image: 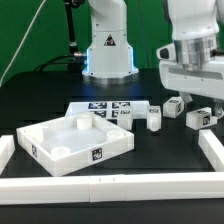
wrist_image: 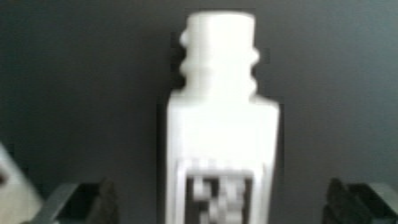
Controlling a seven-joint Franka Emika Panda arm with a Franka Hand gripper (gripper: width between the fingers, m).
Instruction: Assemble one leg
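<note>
The black counter (image: 150, 150), bordered by white rails (image: 100, 183) before a green backdrop (image: 30, 30), carries a large white square tray-like tabletop (image: 50, 155) with round sockets inside its walls, well apart from the claw (image: 198, 100) toward the exterior view's left. The claw's fingers (wrist_image: 80, 200) are spread, gripping nothing. The small white plastic tagged leg (wrist_image: 222, 110) lies on the counter between them.

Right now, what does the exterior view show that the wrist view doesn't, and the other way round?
Exterior only: the tabletop, the marker board, a spare leg. Wrist only: the leg close up, its ridged end and tag, between the fingers of the open hand. Both: the hand hovering over a leg.
</note>
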